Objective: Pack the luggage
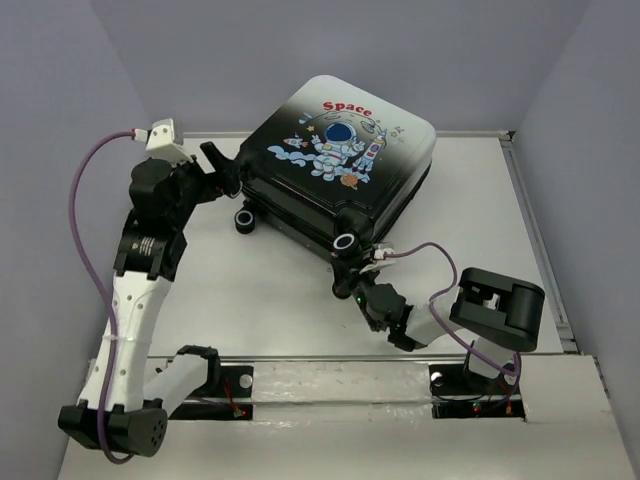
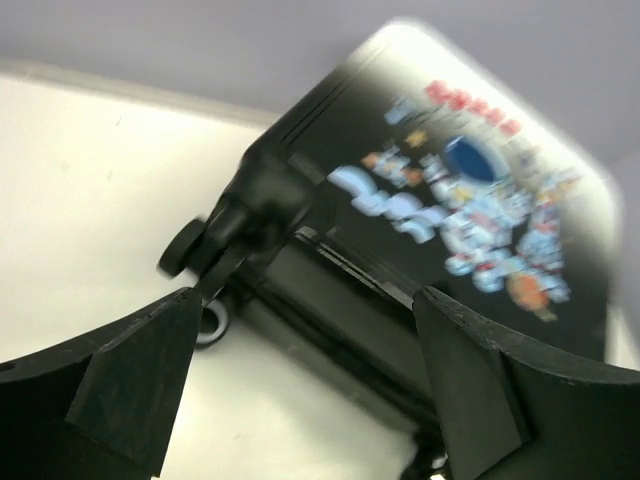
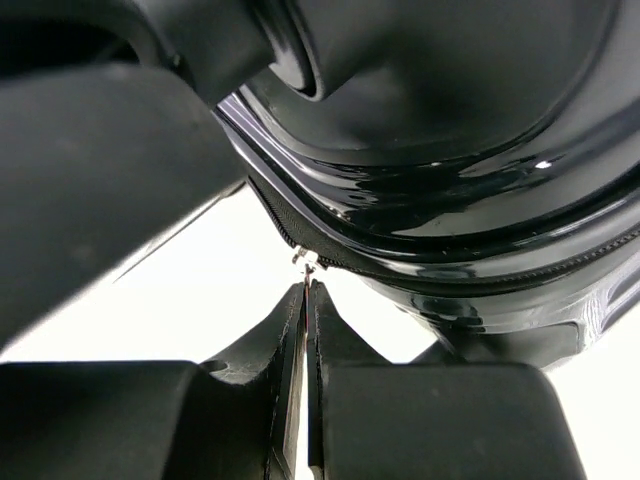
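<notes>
Toward the table's (image 1: 250, 300) far edge the luggage (image 1: 340, 150) lies closed. The right gripper (image 3: 307, 292) pinches its zip pull (image 3: 306, 260), so zipping looks unfinished. The left gripper (image 2: 305, 330) gapes wide, empty.

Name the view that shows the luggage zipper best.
Right wrist: the zipper runs close-up along the luggage seam, just above the shut right tool. Top external shows only a dark seam; left wrist is blurred.
</notes>
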